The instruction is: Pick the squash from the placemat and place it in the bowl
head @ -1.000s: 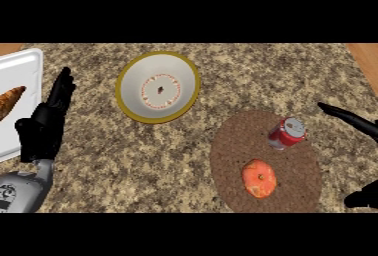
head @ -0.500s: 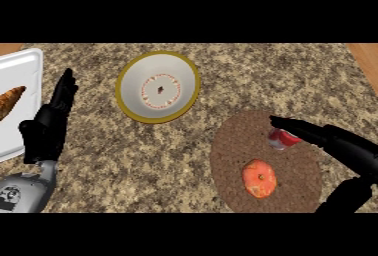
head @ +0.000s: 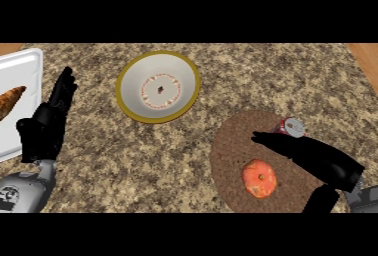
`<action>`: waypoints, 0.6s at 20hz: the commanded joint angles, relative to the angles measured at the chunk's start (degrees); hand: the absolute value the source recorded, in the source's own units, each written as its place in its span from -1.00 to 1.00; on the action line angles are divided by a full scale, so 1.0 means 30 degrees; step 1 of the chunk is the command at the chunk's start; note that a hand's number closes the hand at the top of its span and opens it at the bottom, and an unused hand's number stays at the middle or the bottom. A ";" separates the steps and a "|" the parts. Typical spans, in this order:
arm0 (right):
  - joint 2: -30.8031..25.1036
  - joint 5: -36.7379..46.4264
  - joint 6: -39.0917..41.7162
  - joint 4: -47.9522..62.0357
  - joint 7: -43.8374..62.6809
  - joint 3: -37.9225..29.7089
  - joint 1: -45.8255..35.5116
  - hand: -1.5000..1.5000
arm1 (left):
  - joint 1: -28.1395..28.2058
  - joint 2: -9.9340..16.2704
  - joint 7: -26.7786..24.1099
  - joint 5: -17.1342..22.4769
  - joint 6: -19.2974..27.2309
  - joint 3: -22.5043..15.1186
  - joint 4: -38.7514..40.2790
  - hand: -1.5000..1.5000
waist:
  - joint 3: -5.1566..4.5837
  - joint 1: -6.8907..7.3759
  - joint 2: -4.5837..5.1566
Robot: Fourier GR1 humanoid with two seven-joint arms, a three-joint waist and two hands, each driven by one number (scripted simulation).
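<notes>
2 hands show, and only the right hand works: its straight, open fingers hover above the squash on the placemat, holding nothing. It should lower around the squash, clear of the can. Left hand rests open at the left edge.
</notes>
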 commanded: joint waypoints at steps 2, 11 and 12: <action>0.2321 0.2777 -0.0517 0.1794 0.0186 0.1079 -0.0157 -1.00 | -0.0027 -0.1124 -0.0708 -0.0747 -0.0202 0.0240 0.1044 0.00 | 0.0003 -0.0014 0.0016; 0.4344 0.4913 0.0299 0.3331 -0.1222 -0.0058 -0.0122 -1.00 | -0.0067 -0.1147 -0.0614 -0.1169 -0.2344 0.2287 0.0718 0.00 | 0.0003 -0.0027 -0.0002; 0.4807 0.5101 -0.0135 0.5256 -0.1723 0.0068 -0.0995 -1.00 | 0.1067 -0.2158 -0.1292 -0.2061 -0.1032 0.1278 0.0489 0.00 | 0.0005 0.0055 0.0012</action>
